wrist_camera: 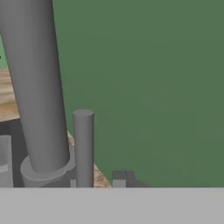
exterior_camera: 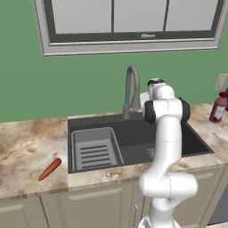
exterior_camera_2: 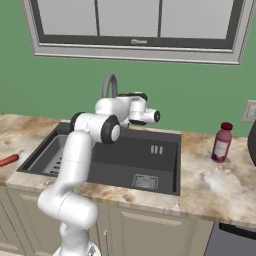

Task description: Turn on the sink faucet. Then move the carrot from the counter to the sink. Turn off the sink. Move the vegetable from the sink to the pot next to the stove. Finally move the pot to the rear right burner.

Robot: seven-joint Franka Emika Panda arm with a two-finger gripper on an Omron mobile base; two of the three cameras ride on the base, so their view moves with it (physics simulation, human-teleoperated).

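The robot's white arm [exterior_camera: 168,147] reached over the sink [exterior_camera: 133,140] toward the base of the sink faucet [exterior_camera: 132,89], which stood at twelve o'clock behind the basin against the green wall [exterior_camera: 67,84]. In the hand view, the faucet's thick grey column [wrist_camera: 35,87] rose at ten o'clock, with its slim upright lever [wrist_camera: 83,146] just beside it at about seven o'clock. The gripper [wrist_camera: 96,181] sat low at six o'clock in that view, one dark fingertip [wrist_camera: 119,178] showing just right of the lever; its jaws stood open, and whether they touched the lever could not be told.

The carrot [exterior_camera: 49,169] lay on the counter [exterior_camera: 26,147] at nine o'clock from the sink, well apart from the basin's rim and pointing diagonally toward the front edge. In the right base view its tip [exterior_camera_2: 8,160] showed at the far left edge of the marbled worktop.

Inside the basin, the ribbed tray insert [exterior_camera: 94,149] occupied the left half, and the square drain grate [exterior_camera_2: 145,181] sat toward the front right. A pink-red bottle with a dark cap [exterior_camera_2: 222,142] stood upright on the counter at three o'clock from the sink. A window [exterior_camera: 129,22] hung on the wall above the faucet.
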